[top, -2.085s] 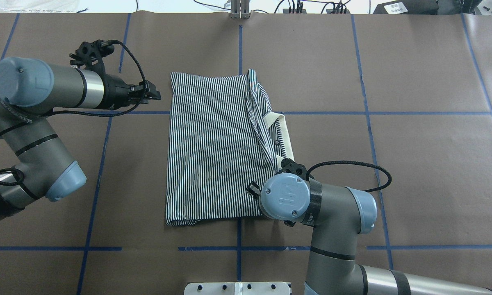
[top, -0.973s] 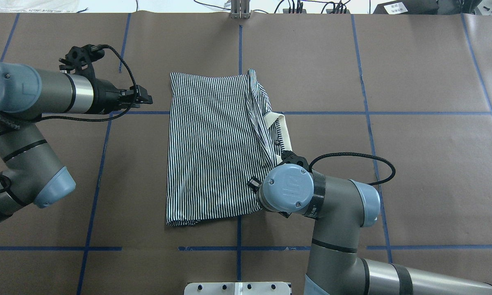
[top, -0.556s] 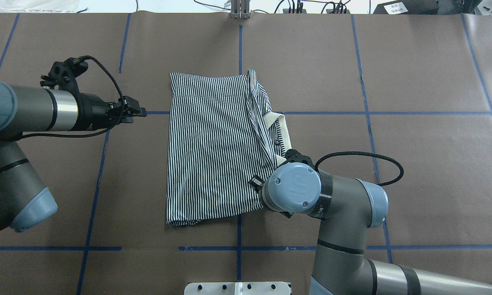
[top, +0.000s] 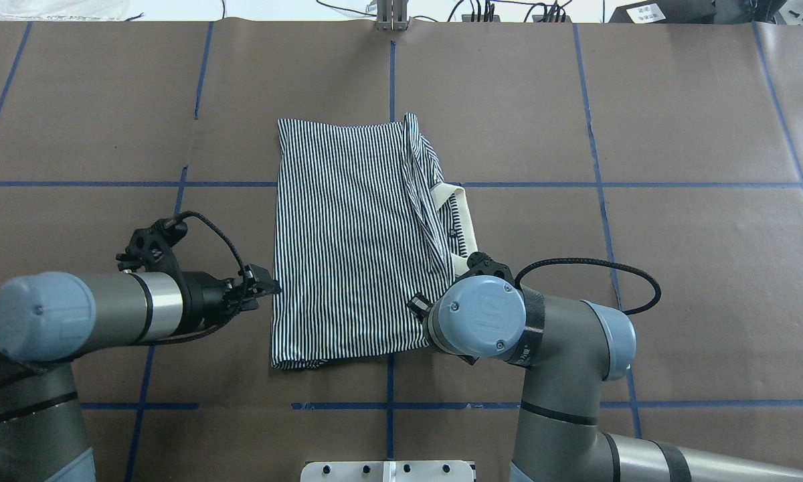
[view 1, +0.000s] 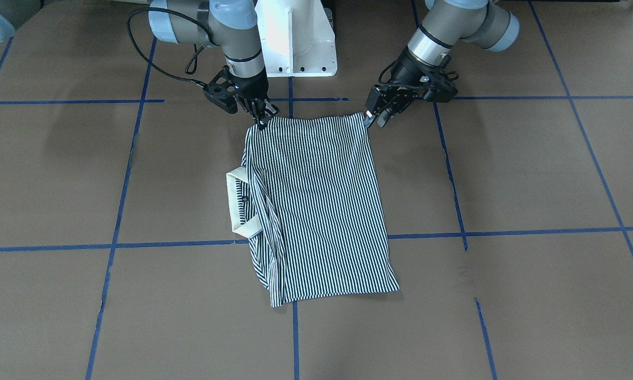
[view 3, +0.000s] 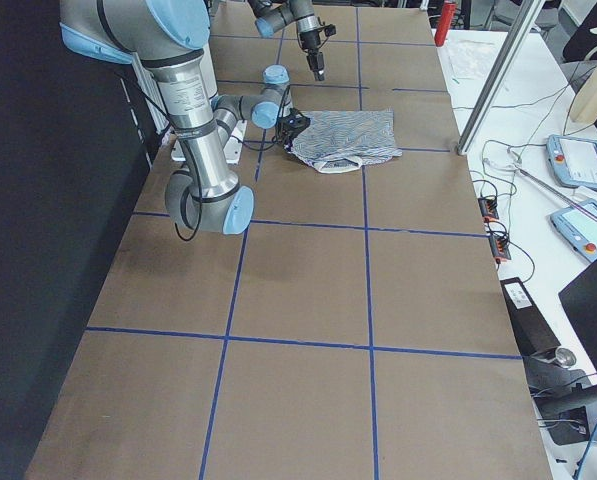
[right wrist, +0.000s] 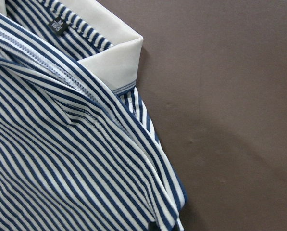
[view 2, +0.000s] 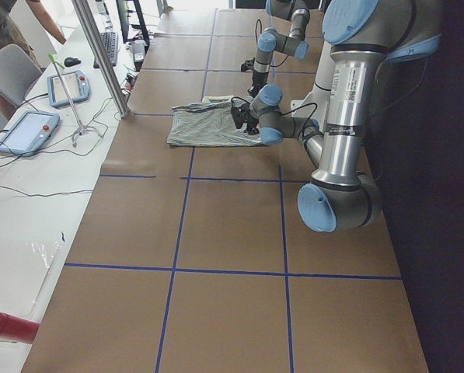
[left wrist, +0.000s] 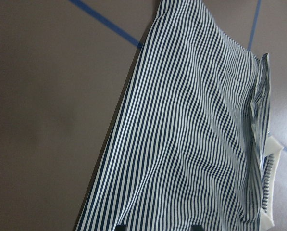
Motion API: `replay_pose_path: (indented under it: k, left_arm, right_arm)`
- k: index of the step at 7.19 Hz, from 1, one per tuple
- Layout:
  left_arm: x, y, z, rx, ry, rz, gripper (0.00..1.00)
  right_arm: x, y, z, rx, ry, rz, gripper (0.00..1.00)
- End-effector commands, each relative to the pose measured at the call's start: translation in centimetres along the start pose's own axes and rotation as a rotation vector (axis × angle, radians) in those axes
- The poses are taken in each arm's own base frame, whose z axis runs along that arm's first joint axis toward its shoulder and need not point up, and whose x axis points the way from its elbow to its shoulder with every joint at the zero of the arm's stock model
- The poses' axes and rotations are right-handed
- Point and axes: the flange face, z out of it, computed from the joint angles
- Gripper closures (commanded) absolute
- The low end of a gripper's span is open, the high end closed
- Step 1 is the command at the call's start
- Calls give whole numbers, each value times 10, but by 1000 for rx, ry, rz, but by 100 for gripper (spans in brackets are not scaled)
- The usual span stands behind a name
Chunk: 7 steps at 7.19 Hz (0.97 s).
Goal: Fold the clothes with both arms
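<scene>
The striped polo shirt [top: 348,234] lies flat on the brown table, folded to a narrow rectangle, with its cream collar [top: 462,207] sticking out on the right side. My left gripper [top: 273,286] is open at the shirt's left edge near the front corner. It also shows open in the front-facing view [view 1: 372,119]. In the left wrist view the shirt [left wrist: 191,134] lies just ahead of the spread fingertips. My right gripper [view 1: 264,116] is at the shirt's front right corner, hidden under its wrist [top: 482,314] in the overhead view. It is shut on the cloth. The right wrist view shows collar [right wrist: 114,53] and stripes.
The white pedestal base [view 1: 295,37] stands at the table's near edge between the arms. Blue tape lines [top: 391,80] grid the brown cover. A desk with tablets [view 2: 26,128] and a metal pole [view 2: 99,54] runs along the table's far side.
My left arm has swung from beside the shirt's far left corner back toward me, to its left edge near the front corner. The right arm has hardly moved. The shirt lies as before.
</scene>
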Motion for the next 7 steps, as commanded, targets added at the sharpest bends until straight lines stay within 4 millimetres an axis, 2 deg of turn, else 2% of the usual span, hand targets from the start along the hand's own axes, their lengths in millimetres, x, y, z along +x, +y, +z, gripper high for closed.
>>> replay_pose_path:
  k: [1, 2, 3, 5, 6, 7]
  left_arm:
    - [-14, 46, 22, -21, -85, 4, 44]
    - [-20, 55, 33, -29, -115, 11, 45]
    - [-23, 56, 39, -27, -127, 13, 45]
    - [-31, 56, 45, -26, -145, 15, 46]
    - [-32, 57, 47, -26, -149, 16, 50]
    - [-34, 57, 50, -20, -167, 17, 69]
  right_arm:
    - [0, 1, -1, -2, -1, 0, 100]
    - [0, 1, -4, -5, -6, 0, 100]
    - [1, 1, -5, -7, -6, 0, 100]
    - [2, 1, -9, -12, -11, -3, 100]
    - [4, 0, -10, -12, -11, -3, 100]
    - [4, 0, -11, -13, -13, -3, 100]
